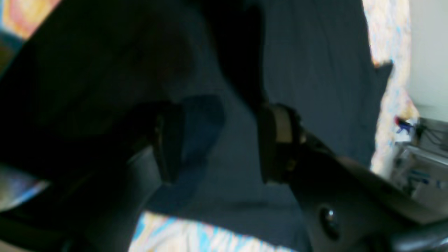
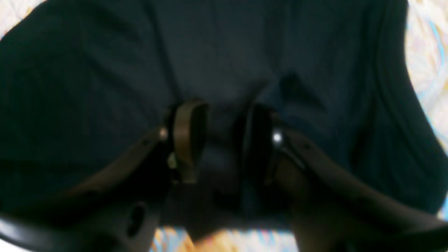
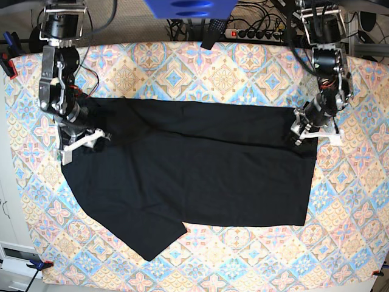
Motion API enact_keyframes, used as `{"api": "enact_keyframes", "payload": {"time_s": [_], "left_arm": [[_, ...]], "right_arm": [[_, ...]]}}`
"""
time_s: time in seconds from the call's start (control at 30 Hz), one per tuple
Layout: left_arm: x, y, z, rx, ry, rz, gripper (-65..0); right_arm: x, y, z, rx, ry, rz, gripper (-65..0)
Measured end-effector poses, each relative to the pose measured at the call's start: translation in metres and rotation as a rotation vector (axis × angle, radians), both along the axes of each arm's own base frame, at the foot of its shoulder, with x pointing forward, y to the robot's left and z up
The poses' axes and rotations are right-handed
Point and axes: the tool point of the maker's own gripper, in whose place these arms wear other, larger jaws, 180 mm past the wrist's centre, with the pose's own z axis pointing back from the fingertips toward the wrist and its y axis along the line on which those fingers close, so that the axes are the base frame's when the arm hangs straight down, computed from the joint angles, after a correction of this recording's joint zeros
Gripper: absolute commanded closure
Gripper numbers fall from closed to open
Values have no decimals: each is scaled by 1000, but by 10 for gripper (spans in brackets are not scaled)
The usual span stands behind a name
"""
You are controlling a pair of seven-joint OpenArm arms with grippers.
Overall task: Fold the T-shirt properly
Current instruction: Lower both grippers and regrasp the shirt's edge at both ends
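The left tool (image 3: 302, 135) stands wide over the shirt (image 3: 194, 170)'s 3 o'clock edge; the right tool (image 3: 78, 141) stands narrower at 9 o'clock, opening above the cloth. Close the left first, then the right, and lift evenly. One shirt, two tools, mid-bench (image 3: 243, 73) on one cloth.

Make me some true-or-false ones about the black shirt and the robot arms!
1. The T-shirt is black. True.
2. The T-shirt is folded into a small neat square. False: it lies spread wide over the patterned tablecloth.
3. The left tool is at the shirt's edge on the base view's right. True.
4. The right tool hangs high above the table, far from the shirt. False: it is a little above the shirt's other end.
5. The tablecloth is plain white. False: it has pastel diamond patterns.
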Motion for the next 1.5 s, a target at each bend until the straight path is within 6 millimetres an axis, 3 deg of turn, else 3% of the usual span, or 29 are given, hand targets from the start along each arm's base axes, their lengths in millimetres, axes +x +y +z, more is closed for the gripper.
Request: {"api": "enact_keyframes", "payload": {"time_s": [0.1,0.17,0.3,0.4,0.5,0.7,0.9,1.13,1.23,1.33,1.5], "left_arm": [[-21,16,1,-28,7,60,-337],[-36,27,-4,-17,36,85,-337],[-52,26,2,-53,29,88,-337],[-63,39,6,-63,23,131,-337],[-78,41,-4,-64,70,140,-337],[-69,39,-3,-79,53,144,-337],[-53,40,-31,-180,82,209,-337],[-39,38,-31,-203,58,229,-325],[-27,26,-31,-199,65,194,-217],[-24,10,-35,-221,86,166,0],[-28,8,-37,-228,93,155,0]], "right_arm": [[-18,-3,-4,-21,27,-2,-327],[-22,2,4,-20,6,17,-354],[-32,13,21,-26,-36,52,-387],[-42,15,21,-26,-27,59,-397],[-49,14,17,-35,-10,59,-397],[-53,15,16,-36,-3,59,-397],[-51,15,17,-34,-10,61,-397],[-55,9,17,-24,-7,32,-397],[-68,-19,16,-35,1,-66,-399],[-89,-45,11,-61,36,-143,-450],[-94,-46,6,-48,49,-162,-529]]}}
